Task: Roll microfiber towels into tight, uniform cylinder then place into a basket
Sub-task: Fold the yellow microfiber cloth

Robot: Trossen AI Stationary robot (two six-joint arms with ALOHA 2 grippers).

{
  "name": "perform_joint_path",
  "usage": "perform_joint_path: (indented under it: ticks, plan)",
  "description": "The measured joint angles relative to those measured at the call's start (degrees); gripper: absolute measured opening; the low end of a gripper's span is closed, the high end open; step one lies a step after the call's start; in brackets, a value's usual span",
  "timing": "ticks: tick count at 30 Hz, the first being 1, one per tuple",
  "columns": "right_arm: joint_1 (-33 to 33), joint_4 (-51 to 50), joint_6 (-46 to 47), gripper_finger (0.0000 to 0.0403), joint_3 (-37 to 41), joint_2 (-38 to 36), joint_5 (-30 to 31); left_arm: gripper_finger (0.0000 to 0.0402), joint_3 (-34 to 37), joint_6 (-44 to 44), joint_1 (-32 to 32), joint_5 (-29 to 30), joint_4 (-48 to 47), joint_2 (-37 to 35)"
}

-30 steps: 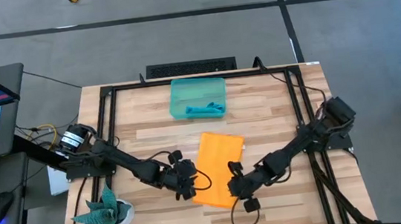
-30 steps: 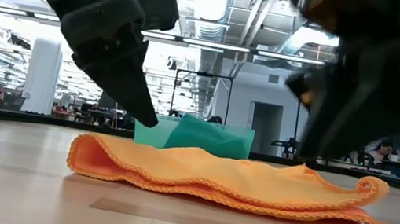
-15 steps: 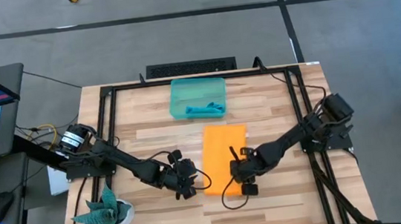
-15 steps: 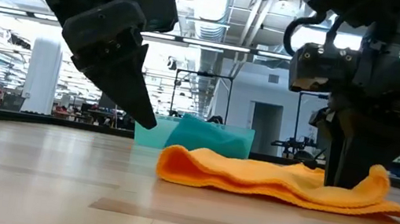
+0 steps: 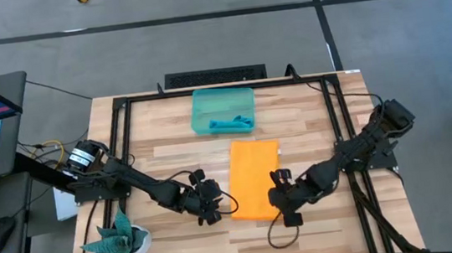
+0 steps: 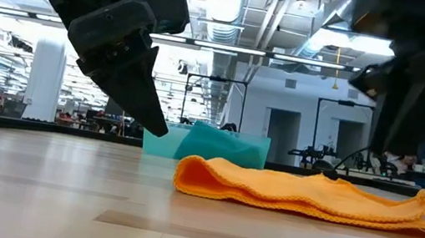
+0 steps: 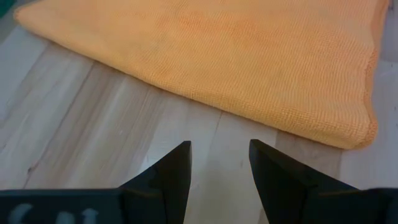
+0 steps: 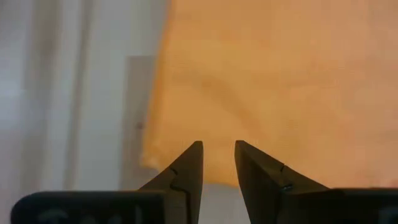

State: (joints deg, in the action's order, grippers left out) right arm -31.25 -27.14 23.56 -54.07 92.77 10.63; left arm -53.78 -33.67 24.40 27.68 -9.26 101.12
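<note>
Now the orange towel (image 5: 254,178) lies folded flat in the middle of the desk (image 5: 309,118), near the basket (image 5: 223,110). Both jaws are a little open and empty. Left gripper (image 5: 214,208) and right gripper (image 5: 286,207) should pinch the near corners together, then roll away evenly
</note>
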Motion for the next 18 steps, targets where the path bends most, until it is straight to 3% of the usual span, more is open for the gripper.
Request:
perform_joint_path:
  ticks: [7,14,18]
  plan:
    - [-4.5,0.0,0.5,0.0118,0.0,-4.5,1.9,0.0155,0.0,3.0,0.3,2.6,1.0,0.0]
    - [-9.6,0.1,1.5,0.0118,-0.1,-11.0,16.3,0.0155,-6.0,14.8,2.3,3.6,-0.1,0.1]
    - [-13.6,0.2,1.5,0.0118,-0.2,-14.0,23.7,0.0155,-14.1,22.8,3.8,9.1,-6.4,0.1]
